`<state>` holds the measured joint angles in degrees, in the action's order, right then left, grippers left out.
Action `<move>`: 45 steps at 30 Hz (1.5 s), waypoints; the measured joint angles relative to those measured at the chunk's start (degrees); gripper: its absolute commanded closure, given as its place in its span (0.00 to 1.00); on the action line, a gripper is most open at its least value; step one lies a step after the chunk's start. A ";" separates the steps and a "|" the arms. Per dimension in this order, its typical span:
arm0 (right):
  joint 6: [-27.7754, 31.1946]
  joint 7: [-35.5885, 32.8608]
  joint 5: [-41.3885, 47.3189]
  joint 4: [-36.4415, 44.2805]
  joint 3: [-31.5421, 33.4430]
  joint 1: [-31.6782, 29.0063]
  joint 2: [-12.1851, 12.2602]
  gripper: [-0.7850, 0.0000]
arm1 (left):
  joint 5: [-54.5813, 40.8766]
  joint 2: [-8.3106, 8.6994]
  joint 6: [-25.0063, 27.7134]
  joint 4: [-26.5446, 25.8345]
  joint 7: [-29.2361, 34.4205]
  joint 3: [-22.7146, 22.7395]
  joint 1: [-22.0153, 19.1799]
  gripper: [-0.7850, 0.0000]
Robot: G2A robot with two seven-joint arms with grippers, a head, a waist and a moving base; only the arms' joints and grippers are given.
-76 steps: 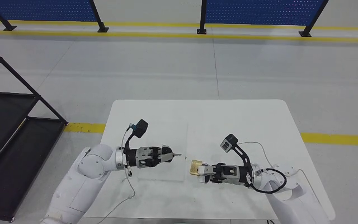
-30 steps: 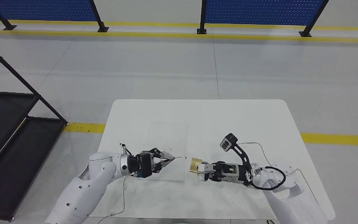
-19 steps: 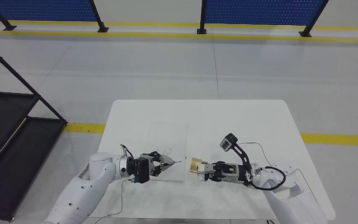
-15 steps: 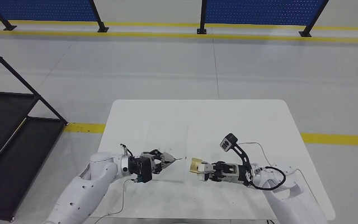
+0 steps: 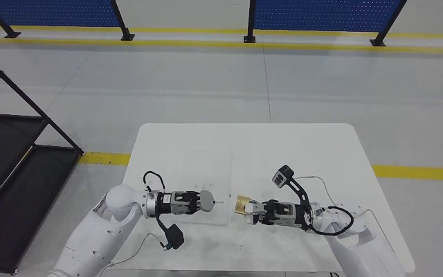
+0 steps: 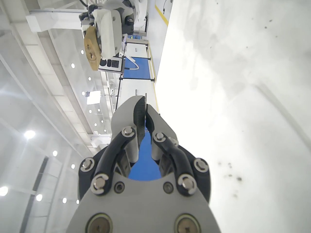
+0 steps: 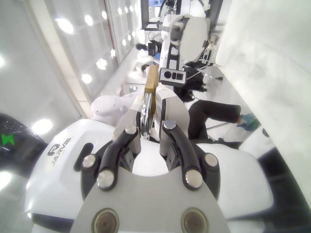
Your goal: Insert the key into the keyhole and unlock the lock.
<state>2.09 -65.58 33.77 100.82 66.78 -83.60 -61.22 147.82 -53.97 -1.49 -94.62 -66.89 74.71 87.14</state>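
The white table (image 5: 297, 152) takes up the lower middle of the top view, and both arms lie low along its near edge, pointing at each other. The left arm (image 5: 124, 208) has just rolled its wrist right over. The little camera (image 5: 173, 242) that rode above it a couple of seconds ago now dangles below, towards the bottom of the frame. The right arm (image 5: 332, 221) hasn't budged.

Just right of centre, the right claw (image 5: 252, 208) is closed tight on the shackle of the brass lock (image 5: 242, 203). The face with the keyhole (image 6: 91, 54) is turned towards the other arm. Just left of centre, the left claw (image 5: 205, 201) is pinched shut on the key (image 5: 219, 202). Its thin blade pokes out towards the lock, near it but not touching.

My guess is that the roll was meant to turn the blade to suit the slot. The key still sits lower than the lock and isn't in yet, so the push and the turn are both left to do.
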 measured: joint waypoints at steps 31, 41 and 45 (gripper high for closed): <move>1.48 -4.23 -2.61 -2.24 -1.64 1.46 0.18 1.00 | 1.28 0.85 -15.70 -4.13 -5.10 1.42 2.18 1.00; 2.65 -5.07 -2.13 -3.91 -3.67 3.59 -0.05 1.00 | -1.66 1.10 -19.59 -4.14 -8.21 1.06 2.48 1.00; 3.33 -4.41 -1.88 -4.14 -4.44 4.05 -0.20 1.00 | -2.25 1.13 -20.05 -3.88 -8.12 0.76 2.30 1.00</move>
<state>5.41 -69.99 31.89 96.69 62.33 -79.55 -61.42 145.57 -52.84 -21.53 -98.50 -75.02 75.48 89.43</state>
